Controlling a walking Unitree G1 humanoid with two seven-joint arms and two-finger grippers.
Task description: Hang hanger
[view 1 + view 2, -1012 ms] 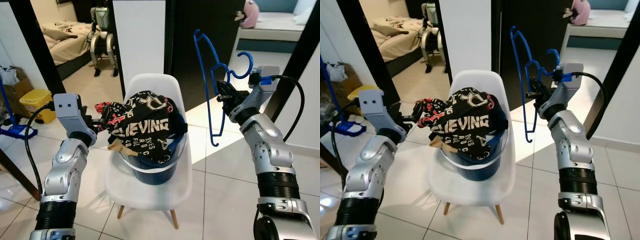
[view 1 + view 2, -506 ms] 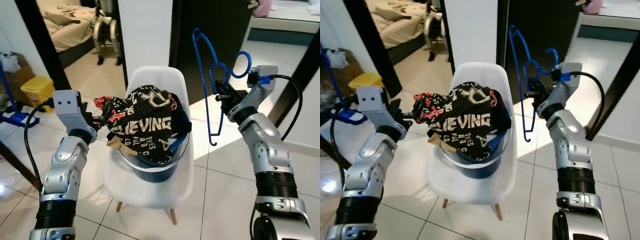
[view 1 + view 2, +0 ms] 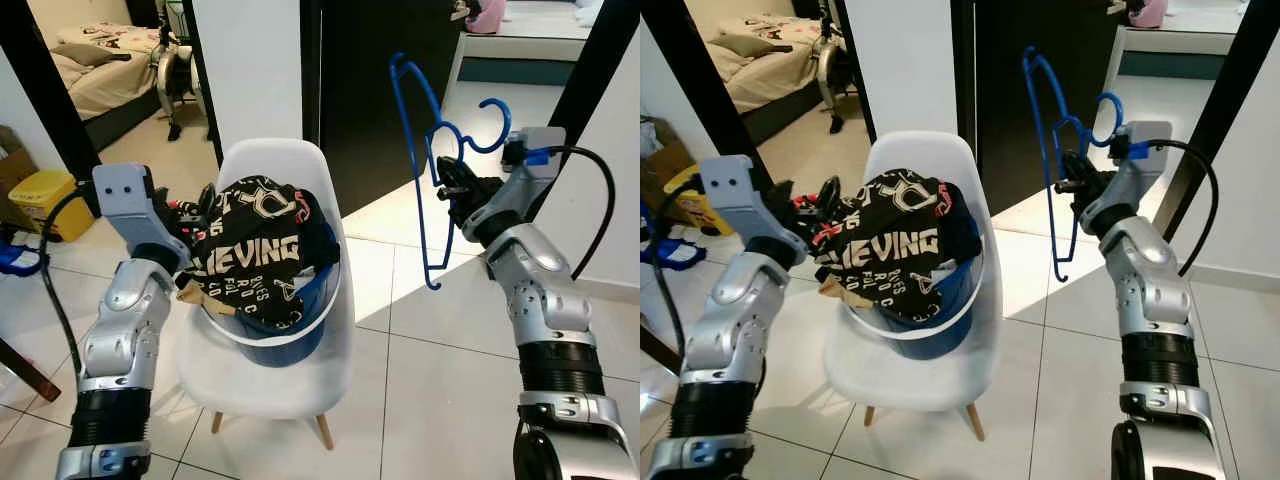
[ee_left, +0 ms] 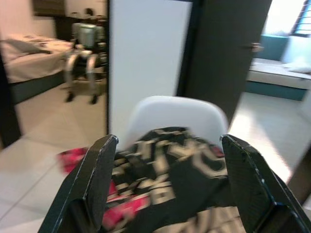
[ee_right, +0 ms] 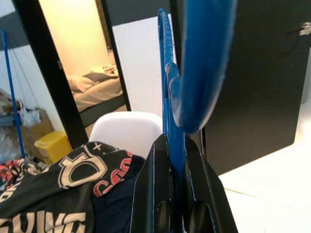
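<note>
Your left gripper (image 4: 165,194) is spread wide at the edge of the black printed garment (image 3: 255,250), whose pile hides most of the blue plastic bucket (image 3: 290,340) on the white moulded chair (image 3: 290,390). Your right gripper (image 3: 447,184) pinches the blue plastic hanger (image 3: 420,160), raised beside the chair. Pale glossy floor tiles (image 3: 440,390) run towards a bedroom doorway.

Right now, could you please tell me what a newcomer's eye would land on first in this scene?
Probably the blue hanger, held upright in the air by the right pincer, which is shut on it near the hook. Next, the black printed garment heaped over a blue bucket on the white chair in the middle, with the open left pincer at the garment's left edge.
</note>
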